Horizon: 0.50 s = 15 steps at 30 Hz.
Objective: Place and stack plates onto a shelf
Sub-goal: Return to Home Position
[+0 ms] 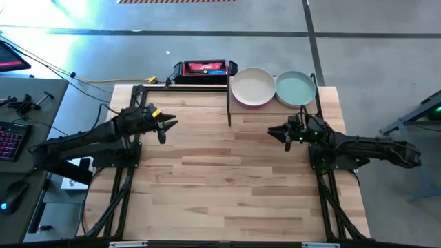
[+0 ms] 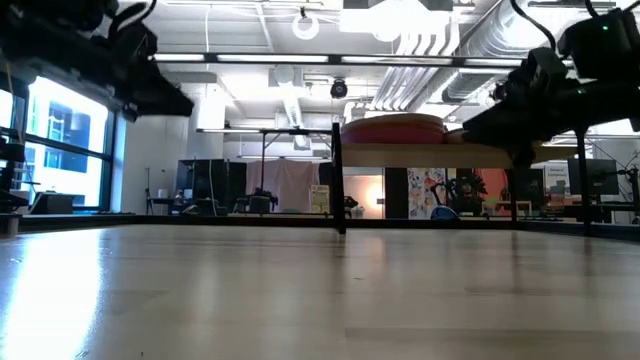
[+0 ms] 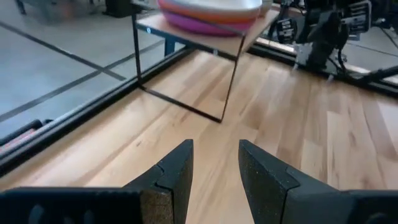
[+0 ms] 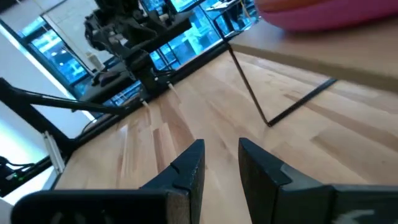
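**Both arms over the tabletop [image 1: 220,186], nothing in hand.**

**Left.** The left gripper [image 1: 167,125] hangs above the tabletop's left half and points toward the shelf. Its jaws stand apart and hold nothing.

**Centre, far edge.** A red-and-black box [image 1: 201,69] sits just beside the shelf's left end.

**Centre-right, far edge.** The shelf [image 2: 430,156] carries two stacks side by side, and every plate in view is on it.
- The left stack is topped by the white plate [image 1: 253,87]. The left wrist view shows an orange plate [image 3: 214,14] and a pink-purple plate [image 3: 199,25] beneath it.
- The right stack is topped by the teal plate [image 1: 296,88]. What lies under it cannot be told.

**Right.** The right gripper [image 1: 281,132] hovers near the shelf's front edge, in front of the teal plate, and points across at the other arm. Its jaws are parted and hold nothing.

**Step in hand (judged).** The step appears to be retreat to rest, with no carrying left in it.
- The right arm is the closer to the shelf. It should pull straight away from the board edge and the thin front posts before folding, rather than swinging sideways past them.
- The left arm has free room around it.
- Both grippers are best kept off the wood and apart from each other.
- Moves should be slow, because a knock to a post could shift either stack.
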Available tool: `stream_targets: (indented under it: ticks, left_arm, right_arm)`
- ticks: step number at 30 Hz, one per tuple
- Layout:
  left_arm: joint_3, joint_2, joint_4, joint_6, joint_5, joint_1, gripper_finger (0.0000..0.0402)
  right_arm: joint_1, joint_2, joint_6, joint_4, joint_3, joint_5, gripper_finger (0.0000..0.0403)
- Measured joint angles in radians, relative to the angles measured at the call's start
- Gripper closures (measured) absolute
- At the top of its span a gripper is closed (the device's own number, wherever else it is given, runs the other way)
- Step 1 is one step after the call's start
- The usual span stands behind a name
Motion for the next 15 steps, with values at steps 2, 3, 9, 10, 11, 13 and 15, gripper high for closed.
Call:
stream_targets:
  ticks: [2, 3, 9, 10, 11, 13, 15]
  left_arm:
    - [-0.046, -0.017, 0.028, 0.002, 0.007, 0.0, 0.0287]
    - [-0.07, -0.026, 0.045, 0.009, 0.014, 0.0, 0.0287]
    - [-0.212, -0.071, 0.186, 0.036, 0.04, 0.0, 0.0287]
    - [-0.236, -0.076, 0.211, 0.037, 0.042, 0.0, 0.0287]
    - [-0.257, -0.08, 0.23, 0.041, 0.042, 0.0, 0.0287]
    - [-0.292, -0.089, 0.255, 0.054, 0.042, 0.0, 0.0287]
    - [-0.326, -0.093, 0.292, 0.062, 0.043, 0.0, 0.0287]
  right_arm:
    - [0.01, 0.0, 0.013, 0.055, -0.034, 0.005, 0.0325]
    - [0.015, 0.0, 0.014, 0.057, -0.036, 0.004, 0.0325]
    - [0.054, 0.0, -0.036, 0.029, -0.035, -0.003, 0.0325]
    - [0.06, 0.0, -0.039, 0.018, -0.035, -0.003, 0.0325]
    - [0.065, 0.0, -0.043, 0.005, -0.035, -0.003, 0.0325]
    - [0.076, 0.0, -0.046, -0.021, -0.035, -0.003, 0.0325]
    - [0.084, 0.0, -0.038, -0.055, -0.035, -0.003, 0.0325]
